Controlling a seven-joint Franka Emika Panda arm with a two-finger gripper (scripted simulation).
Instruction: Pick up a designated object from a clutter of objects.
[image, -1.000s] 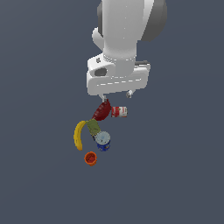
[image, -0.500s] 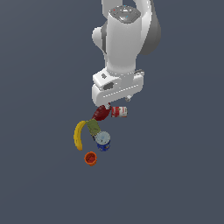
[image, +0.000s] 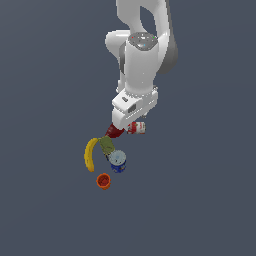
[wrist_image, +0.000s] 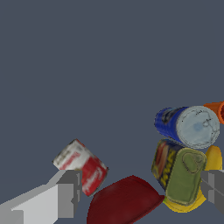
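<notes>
- Since the earlier frames the white arm has come lower, so its hand now covers part of the clutter in the exterior view, hiding the upper part of the dark red bowl (image: 114, 132) but not the small red-and-white labelled can (image: 137, 128).
- The red-and-white can lies on its side at the edge of the group, its long axis roughly level with the floor, running out toward the exterior view's right; the wrist view shows it tilted, touching or just beside the bowl's rim.
- The gripper (wrist_image: 142, 187) is spread wide: one grey finger (wrist_image: 70, 192) shows beside the can in the wrist view, the other (wrist_image: 213, 189) beside the olive-green tin (wrist_image: 181, 175). It holds nothing.
- The olive-green tin is next to the yellow banana (image: 90, 154), with the blue can with a pale top (image: 118, 161) just beside it.
- The small orange cup (image: 103, 181) stands apart at the group's far end.
</notes>
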